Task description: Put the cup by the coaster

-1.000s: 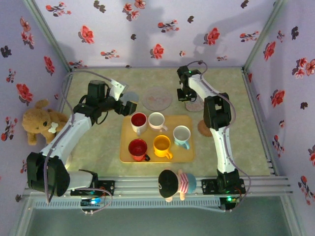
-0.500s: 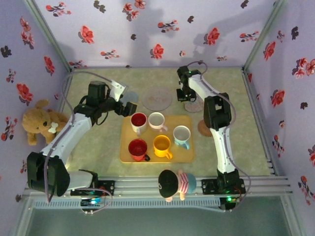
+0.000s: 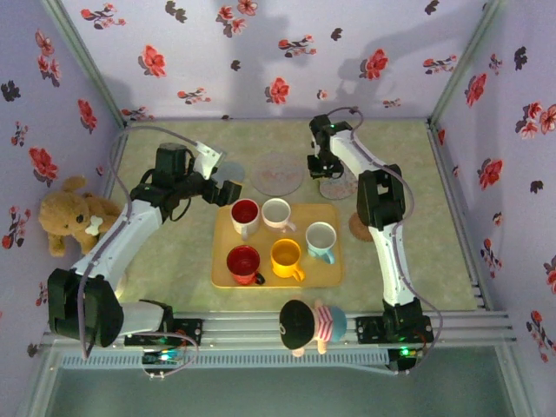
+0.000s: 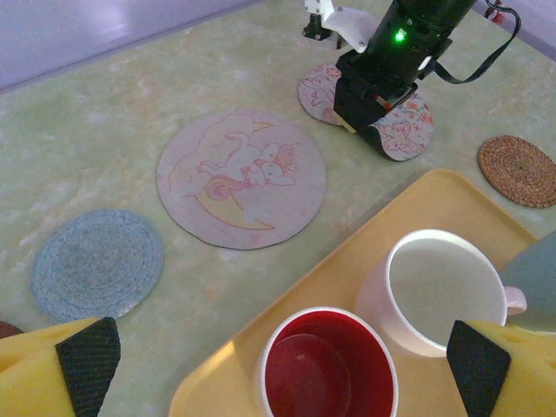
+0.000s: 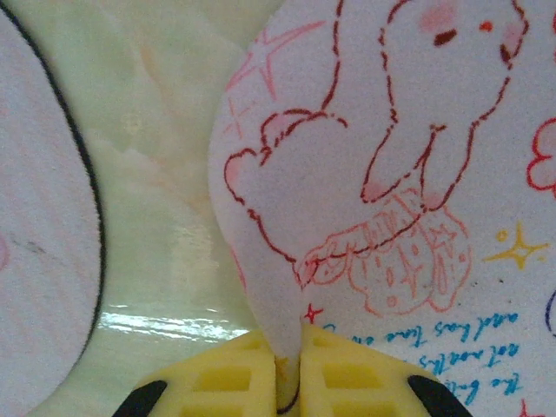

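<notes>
Several cups stand on the yellow tray (image 3: 219, 276): a white cup with a red inside (image 3: 244, 213), a white cup (image 3: 276, 211), a pale blue one (image 3: 321, 236), a red one (image 3: 242, 261) and a yellow one (image 3: 286, 256). The white coaster (image 3: 339, 186) with a pink drawing lies behind the tray. My right gripper (image 3: 320, 168) is shut on its edge, and the pinch shows in the right wrist view, gripper (image 5: 289, 369) on coaster (image 5: 391, 156). My left gripper (image 4: 282, 369) hangs open over the red-inside cup (image 4: 328, 373), beside the white cup (image 4: 443, 291).
A large round mat (image 4: 241, 178) lies left of the held coaster (image 4: 404, 135). A blue woven coaster (image 4: 97, 263) sits further left and a brown woven one (image 4: 519, 169) to the right. A teddy bear (image 3: 74, 217) leans at the left wall; a doll (image 3: 308, 323) lies at the front rail.
My right gripper has shifted slightly left, dragging the coaster's edge with it. The left arm has stayed still.
</notes>
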`<control>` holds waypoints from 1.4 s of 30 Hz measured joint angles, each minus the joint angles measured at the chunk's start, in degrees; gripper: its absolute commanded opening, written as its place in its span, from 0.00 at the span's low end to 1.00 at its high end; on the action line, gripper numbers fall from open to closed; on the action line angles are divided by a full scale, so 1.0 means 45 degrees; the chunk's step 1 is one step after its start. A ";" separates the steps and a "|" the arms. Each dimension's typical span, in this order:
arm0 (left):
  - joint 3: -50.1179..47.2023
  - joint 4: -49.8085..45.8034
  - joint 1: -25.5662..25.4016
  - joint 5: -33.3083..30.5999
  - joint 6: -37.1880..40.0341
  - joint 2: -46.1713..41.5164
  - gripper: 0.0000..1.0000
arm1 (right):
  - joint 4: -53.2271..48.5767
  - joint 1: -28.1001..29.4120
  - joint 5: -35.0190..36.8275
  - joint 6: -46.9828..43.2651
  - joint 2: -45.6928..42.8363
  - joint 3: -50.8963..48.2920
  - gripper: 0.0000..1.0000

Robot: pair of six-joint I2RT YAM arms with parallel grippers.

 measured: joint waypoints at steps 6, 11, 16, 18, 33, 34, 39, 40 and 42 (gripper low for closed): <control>0.0000 -0.0005 0.0000 -0.0005 0.0029 0.0083 1.00 | 0.0010 0.0015 -0.0189 0.0272 0.0121 0.0097 0.33; 0.0000 -0.0044 0.0000 -0.0005 0.0039 0.0272 1.00 | 0.0049 0.0039 -0.0379 0.0437 0.0170 0.0204 0.53; 0.0005 -0.0092 -0.0005 -0.0005 0.0039 0.0364 1.00 | 0.0053 0.0058 -0.0374 0.0627 0.0170 0.0253 0.68; 0.0005 -0.0092 0.0000 -0.0005 0.0039 0.0408 1.00 | 0.0058 0.0044 -0.0369 0.0636 0.0170 0.0253 0.71; 0.0005 -0.0087 0.0000 -0.0005 0.0039 0.0481 1.00 | 0.0287 -0.0869 0.0374 0.0646 -0.1292 -0.1239 0.82; 0.0005 -0.0087 0.0000 -0.0005 0.0039 0.0481 1.00 | 0.0355 -0.0971 0.0427 0.0646 -0.1511 -0.1462 0.82; 0.0029 -0.0097 -0.0005 0.0000 0.0039 0.0481 1.00 | 0.0772 -0.1394 0.0704 0.0680 -0.2710 -0.2900 0.88; 0.0068 -0.0112 -0.0019 0.0005 0.0039 0.0481 1.00 | 0.0821 -0.1438 0.0738 0.0690 -0.2997 -0.3254 0.90; 0.0233 -0.0209 -0.0068 0.0039 0.0044 0.0481 1.00 | 0.0942 -0.1462 0.0826 0.0695 -0.3619 -0.3959 0.92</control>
